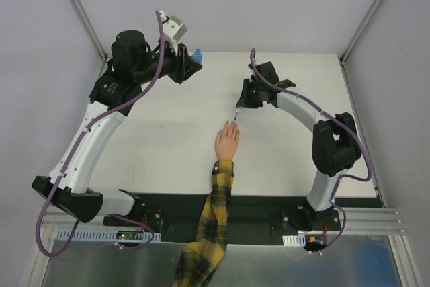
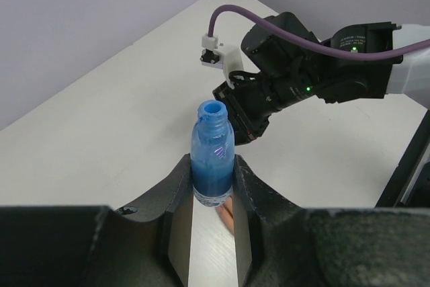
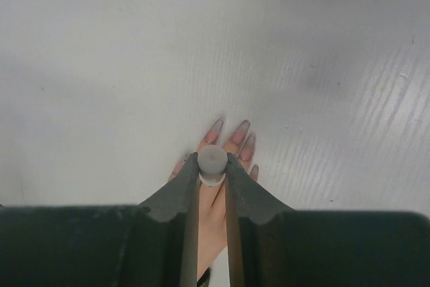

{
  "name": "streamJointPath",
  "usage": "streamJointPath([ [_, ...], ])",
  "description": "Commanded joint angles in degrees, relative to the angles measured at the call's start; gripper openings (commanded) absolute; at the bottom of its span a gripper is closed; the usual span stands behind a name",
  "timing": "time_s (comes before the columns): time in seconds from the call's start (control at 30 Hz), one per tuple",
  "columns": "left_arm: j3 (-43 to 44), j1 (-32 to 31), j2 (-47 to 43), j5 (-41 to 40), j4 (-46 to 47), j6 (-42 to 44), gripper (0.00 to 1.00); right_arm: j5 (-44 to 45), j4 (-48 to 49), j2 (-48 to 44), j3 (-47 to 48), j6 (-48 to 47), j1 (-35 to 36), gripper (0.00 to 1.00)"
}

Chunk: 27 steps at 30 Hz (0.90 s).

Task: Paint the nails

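Right claw clenched on white cap, nails just beyond; left claw grips bottle

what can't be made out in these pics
- Right wrist view: the cap in the right gripper hides the brush tip, so whether it touches anything cannot be told.
- Top view: the nails are too small to tell their colour; the sleeve is cut off by the bottom edge.
- Left wrist view: the left gripper hides the base of the bottle.
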Motion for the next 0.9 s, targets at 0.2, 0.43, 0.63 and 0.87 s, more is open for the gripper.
streamJointPath([
  [0.2, 6.1, 2.2, 5.5, 3.2, 2.8, 1.2, 0.0, 1.0, 0.8, 5.0, 5.4, 2.4, -0.8, 0.0],
  [0.43, 6.5, 4.5, 6.8, 5.7, 5.0, -1.3, 0.0, 1.4, 1.3, 6.3, 5.6, 0.7, -1.1, 0.0],
  [0.63, 6.7, 5.0, 7.0, 6.3, 5.0, -1.6, 0.0, -0.7, 1.7, 8.5, 7.0, 0.5, -1.2, 0.0],
  [0.87, 5.8, 5.1, 6.3, 6.6, 5.0, -1.6, 0.0, 0.0, 1.3, 9.1, 7.4, 0.2, -1.2, 0.01],
])
